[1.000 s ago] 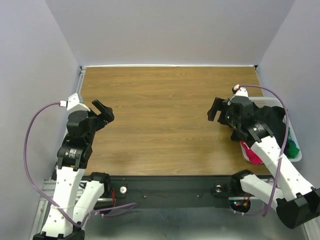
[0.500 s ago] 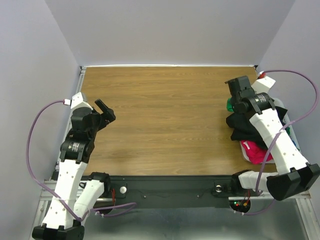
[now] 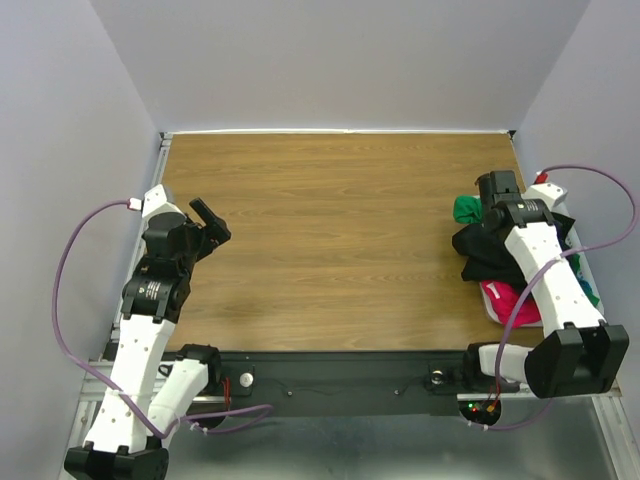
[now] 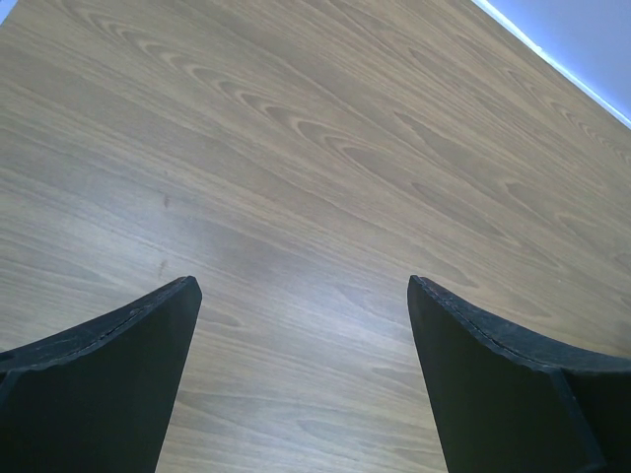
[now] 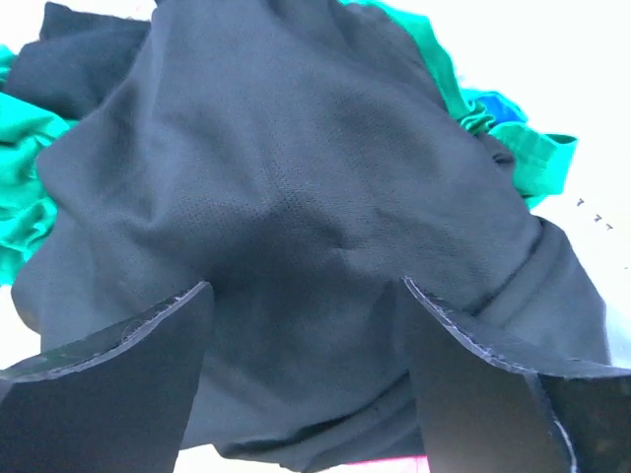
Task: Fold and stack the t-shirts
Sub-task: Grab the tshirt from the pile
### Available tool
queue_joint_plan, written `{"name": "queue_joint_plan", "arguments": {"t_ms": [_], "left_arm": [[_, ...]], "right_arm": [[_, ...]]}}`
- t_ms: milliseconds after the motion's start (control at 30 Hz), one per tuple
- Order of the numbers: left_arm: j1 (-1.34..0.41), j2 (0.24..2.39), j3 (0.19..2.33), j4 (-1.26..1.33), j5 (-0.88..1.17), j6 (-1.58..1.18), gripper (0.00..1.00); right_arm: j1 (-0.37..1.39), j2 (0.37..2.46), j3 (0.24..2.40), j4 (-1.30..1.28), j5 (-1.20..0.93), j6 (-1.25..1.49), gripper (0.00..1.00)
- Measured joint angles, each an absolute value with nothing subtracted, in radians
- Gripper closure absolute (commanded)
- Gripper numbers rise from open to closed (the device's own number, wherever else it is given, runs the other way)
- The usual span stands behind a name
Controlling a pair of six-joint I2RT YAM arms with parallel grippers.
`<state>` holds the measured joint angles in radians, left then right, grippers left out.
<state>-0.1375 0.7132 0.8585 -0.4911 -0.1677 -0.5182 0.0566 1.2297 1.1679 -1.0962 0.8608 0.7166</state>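
Right hand (image 5: 307, 284) hovers, fingers spread, directly over the black t-shirt (image 5: 296, 168).

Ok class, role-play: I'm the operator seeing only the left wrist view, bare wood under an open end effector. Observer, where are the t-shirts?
Observer: Heaped at the table's right edge, black t-shirt on top.
Operator: Other colours?
Observer: A green t-shirt on the far side, a pink t-shirt on the near side.
Operator: And the right end effector?
Observer: Open over the black cloth, gripping nothing.
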Motion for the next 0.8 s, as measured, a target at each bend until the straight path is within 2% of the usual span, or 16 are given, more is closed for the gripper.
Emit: {"name": "queue_joint_plan", "arguments": {"t_ms": [67,133,167,267,300,567,800], "left_arm": [[-0.138,0.713,0.859,-0.491,-0.173,-0.521,0.01],[-0.138,0.715,0.859,-0.493,-0.179,-0.524,0.01],[-0.138,0.716,0.859,-0.495,-0.183,-0.525,0.02],[-0.138,0.717,0.859,-0.502,-0.191,-0.529,0.01],[-0.138,0.717,0.859,-0.504,-0.193,-0.529,0.01],[-0.138,0.716,0.859,-0.515,-0.214,-0.535,0.01],[-0.138,0.716,0.859,-0.517,-0.218,-0.537,0.01]], "right_arm": [[0.051,1.236,1.15,-1.079,0.857,0.707,0.27],[0.044,1.238,1.129,-1.061,0.854,0.7,0.4],[0.041,1.238,1.124,-1.06,0.853,0.695,0.58],[0.038,1.238,1.114,-1.04,0.849,0.683,0.95],[0.038,1.237,1.114,-1.032,0.848,0.674,0.99],[0.037,1.194,1.144,-0.995,0.809,0.618,1.0],[0.033,1.165,1.355,-0.947,0.661,0.519,1.0]]}}
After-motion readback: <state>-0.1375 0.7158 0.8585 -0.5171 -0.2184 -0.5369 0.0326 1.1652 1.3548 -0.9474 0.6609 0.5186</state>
